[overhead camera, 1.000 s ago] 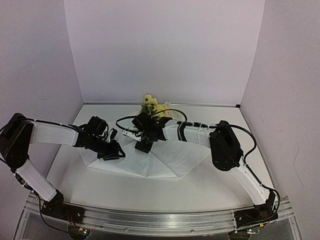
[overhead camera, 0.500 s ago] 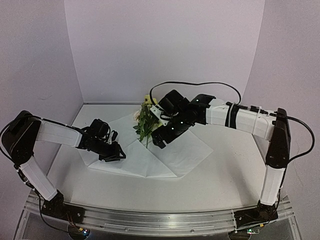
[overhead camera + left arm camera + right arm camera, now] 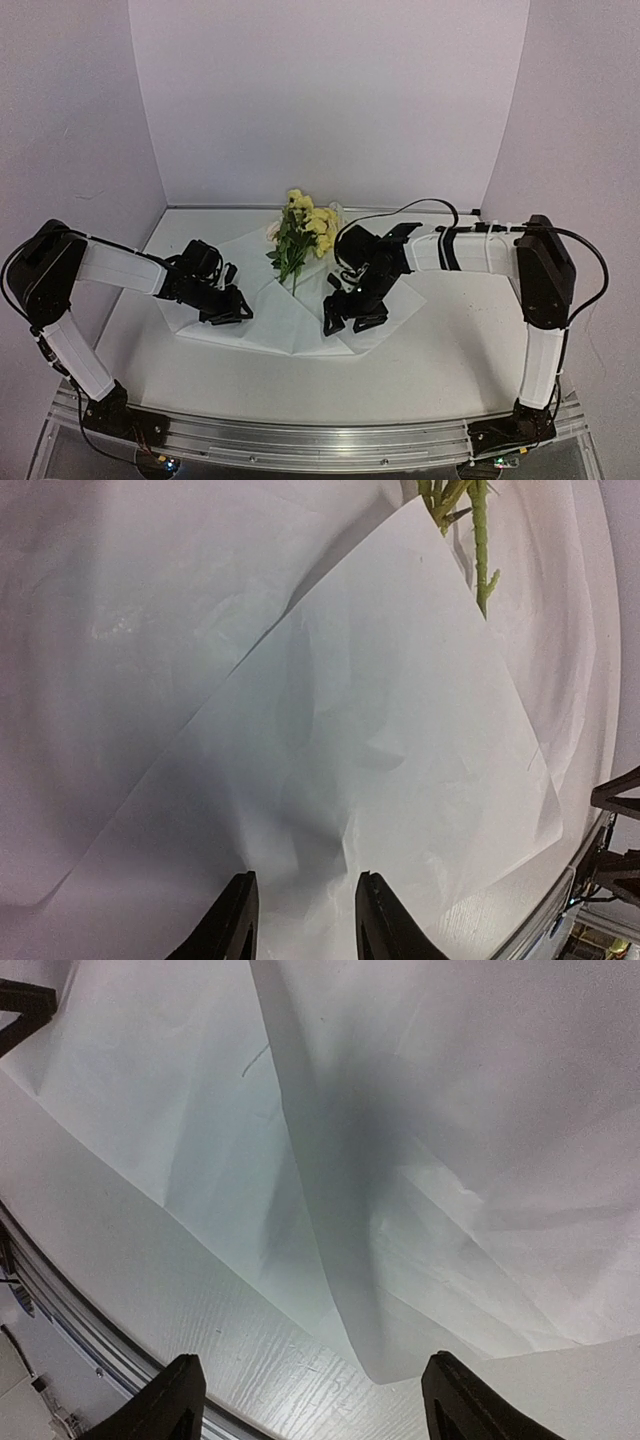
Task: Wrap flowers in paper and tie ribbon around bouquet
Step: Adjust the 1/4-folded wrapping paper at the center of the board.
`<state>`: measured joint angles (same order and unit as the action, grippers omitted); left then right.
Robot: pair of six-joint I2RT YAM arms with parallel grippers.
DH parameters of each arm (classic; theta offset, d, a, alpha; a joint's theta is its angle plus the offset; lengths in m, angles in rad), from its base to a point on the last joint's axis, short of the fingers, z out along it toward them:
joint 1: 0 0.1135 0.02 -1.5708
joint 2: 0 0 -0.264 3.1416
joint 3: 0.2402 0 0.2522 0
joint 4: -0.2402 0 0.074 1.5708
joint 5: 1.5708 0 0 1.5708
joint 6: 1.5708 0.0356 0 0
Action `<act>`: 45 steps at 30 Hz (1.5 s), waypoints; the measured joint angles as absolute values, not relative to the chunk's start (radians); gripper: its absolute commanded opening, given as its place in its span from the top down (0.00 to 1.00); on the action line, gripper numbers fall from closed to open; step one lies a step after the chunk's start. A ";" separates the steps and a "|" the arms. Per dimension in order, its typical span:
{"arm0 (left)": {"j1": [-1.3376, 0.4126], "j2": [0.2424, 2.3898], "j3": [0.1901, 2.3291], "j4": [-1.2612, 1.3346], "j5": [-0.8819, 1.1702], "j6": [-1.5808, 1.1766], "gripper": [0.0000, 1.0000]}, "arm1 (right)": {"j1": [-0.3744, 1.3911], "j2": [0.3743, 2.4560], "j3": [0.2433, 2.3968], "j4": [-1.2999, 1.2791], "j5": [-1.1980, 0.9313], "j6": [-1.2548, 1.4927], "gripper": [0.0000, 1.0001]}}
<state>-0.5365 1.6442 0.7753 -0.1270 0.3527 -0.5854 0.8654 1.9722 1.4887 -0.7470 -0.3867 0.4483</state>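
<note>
Wrapping step; near edge already folded up. Flowers lie on the paper, toward its far side. Left gripper sits low on the sheet's left part, jaws slightly apart. Right gripper is spread wide over the near corner. Next, probably: pinch that corner and fold it over the stems.

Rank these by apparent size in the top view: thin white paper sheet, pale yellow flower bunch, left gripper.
Largest: thin white paper sheet.
Then pale yellow flower bunch and left gripper: too alike to rank.

Soft, even overhead light; wrist views distorted, shadowed.
</note>
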 measured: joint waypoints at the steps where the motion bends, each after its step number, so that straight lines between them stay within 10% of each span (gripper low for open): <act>1: -0.537 1.645 0.775 -0.126 0.352 -0.585 0.65 | 0.865 1.979 1.483 -0.735 -0.399 0.460 0.27; 10: -0.542 1.665 0.775 -0.109 0.353 -0.586 0.65 | 0.865 2.036 1.405 -0.605 -0.458 0.503 0.36; 23: -0.616 1.675 0.770 -0.062 0.337 -0.635 0.65 | 0.851 2.016 1.288 -0.489 -0.490 0.549 0.82; 31: -0.767 1.696 0.772 -0.025 0.315 -0.715 0.65 | 0.824 1.865 1.118 -0.559 -0.446 0.525 0.79; 45: -0.813 1.619 0.843 -0.182 0.215 -0.665 0.52 | 0.819 1.768 1.129 -0.741 -0.324 0.501 0.44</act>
